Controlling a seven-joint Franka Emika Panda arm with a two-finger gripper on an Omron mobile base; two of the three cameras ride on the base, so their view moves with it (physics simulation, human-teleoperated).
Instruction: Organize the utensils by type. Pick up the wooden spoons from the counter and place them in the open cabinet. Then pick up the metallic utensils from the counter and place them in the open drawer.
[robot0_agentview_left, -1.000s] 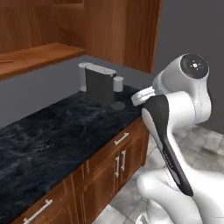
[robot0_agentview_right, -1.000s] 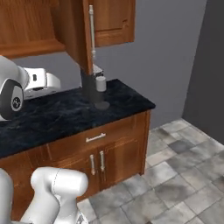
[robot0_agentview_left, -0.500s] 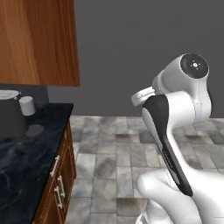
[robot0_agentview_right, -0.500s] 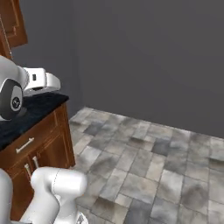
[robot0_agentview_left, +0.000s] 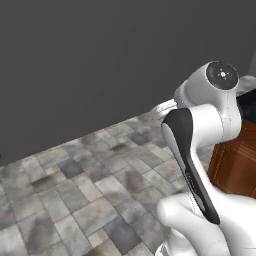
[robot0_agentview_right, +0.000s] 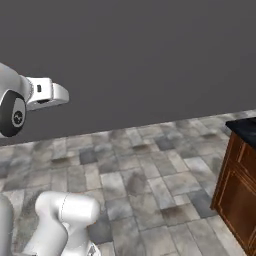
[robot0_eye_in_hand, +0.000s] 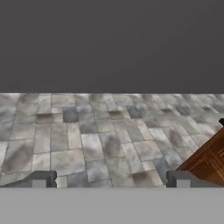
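Utensils lie nowhere on the grey stone floor (robot0_eye_in_hand: 87, 140) ahead. Gripper (robot0_eye_in_hand: 109, 179) hangs spread wide with nothing between its fingertips (robot0_eye_in_hand: 41, 178), touching nothing. A wooden cabinet (robot0_agentview_right: 240, 185) stands at the right, away from the dark wall (robot0_agentview_right: 140, 55).

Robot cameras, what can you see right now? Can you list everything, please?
Wall: one, plain dark grey, across the back of the room.
Floor: one, grey stone tiles with brownish patches, spreading from the wall toward the robot.
Cabinet: one, reddish-brown wood with a black top, at the right edge of the right base view.
Arm: one, white with dark joints, rising in the lower right of the left base view.
Gripper: one, two dark finger tips standing wide apart with nothing between them, at the bottom of the hand view.
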